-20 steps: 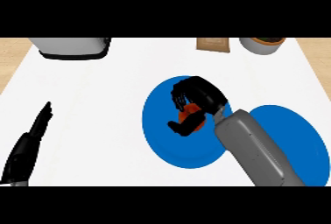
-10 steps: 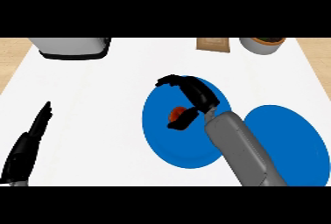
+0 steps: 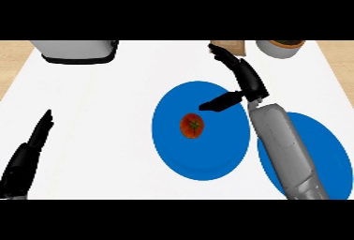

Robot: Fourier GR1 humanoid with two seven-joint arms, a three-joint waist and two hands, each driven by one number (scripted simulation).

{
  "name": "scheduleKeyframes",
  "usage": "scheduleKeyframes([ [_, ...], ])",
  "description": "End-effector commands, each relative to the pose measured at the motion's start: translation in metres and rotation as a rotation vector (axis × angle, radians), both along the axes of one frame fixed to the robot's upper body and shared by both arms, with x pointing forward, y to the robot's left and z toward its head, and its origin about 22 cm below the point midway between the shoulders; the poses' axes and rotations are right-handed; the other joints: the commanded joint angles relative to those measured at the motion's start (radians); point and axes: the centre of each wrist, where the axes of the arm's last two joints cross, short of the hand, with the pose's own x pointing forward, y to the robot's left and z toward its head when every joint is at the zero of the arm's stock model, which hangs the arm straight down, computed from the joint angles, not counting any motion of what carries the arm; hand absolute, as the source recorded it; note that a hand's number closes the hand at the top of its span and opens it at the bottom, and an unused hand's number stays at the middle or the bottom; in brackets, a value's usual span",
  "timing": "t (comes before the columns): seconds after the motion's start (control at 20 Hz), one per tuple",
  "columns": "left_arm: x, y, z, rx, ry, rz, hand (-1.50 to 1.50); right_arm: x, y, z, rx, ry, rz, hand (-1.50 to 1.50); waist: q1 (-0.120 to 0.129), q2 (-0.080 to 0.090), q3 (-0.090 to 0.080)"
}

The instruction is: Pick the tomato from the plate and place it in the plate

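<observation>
Tomato [image 3: 192, 126]: lying on the left plate [image 3: 173, 154], a little left of its middle, stem end facing up; nothing is touching it.
Right hand [image 3: 243, 77]: stretching up over that plate's far right edge; fingers straight and spread, thumb sticking out toward the tomato; it is holding nothing.
Key relation: the tomato is lying below and to the left of the right hand, nearer the robot, just beyond the thumb's tip; being round, it is offering no long axis to line up with.
Right plate [image 3: 328, 154]: sitting just beside the first, partly hidden by the right forearm; nothing is showing on its visible part.
Left hand [image 3: 31, 150]: resting open at the surface's [image 3: 97, 122] left edge, well apart from both plates.
Nearer hand: the right one, by far.
Judgement: the tomato is lying free, so the hand is drawing away from it.
</observation>
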Motion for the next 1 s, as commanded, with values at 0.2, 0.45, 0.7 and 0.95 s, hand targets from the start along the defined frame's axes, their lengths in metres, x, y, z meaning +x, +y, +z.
scheduleKeyframes([
  [0.2,0.004,-0.013,-0.006,-0.011,0.0,-0.016,0.0,0.02,-0.102,-0.008,0.242,-0.016,-0.046,-1.5,0.014,0.006,0.001],
  [0.45,0.008,-0.009,0.005,0.003,0.001,-0.031,0.0,0.016,-0.183,0.003,0.257,-0.059,-0.019,-1.5,0.021,0.008,0.001],
  [0.7,0.006,-0.002,0.001,-0.008,-0.014,-0.049,0.0,0.013,-0.217,0.002,0.213,-0.088,-0.027,-1.5,0.045,0.018,0.002],
  [0.95,0.023,-0.013,0.012,0.008,-0.042,-0.046,0.0,0.003,-0.242,0.0,0.224,-0.073,-0.032,-1.5,0.041,0.018,0.003],
])
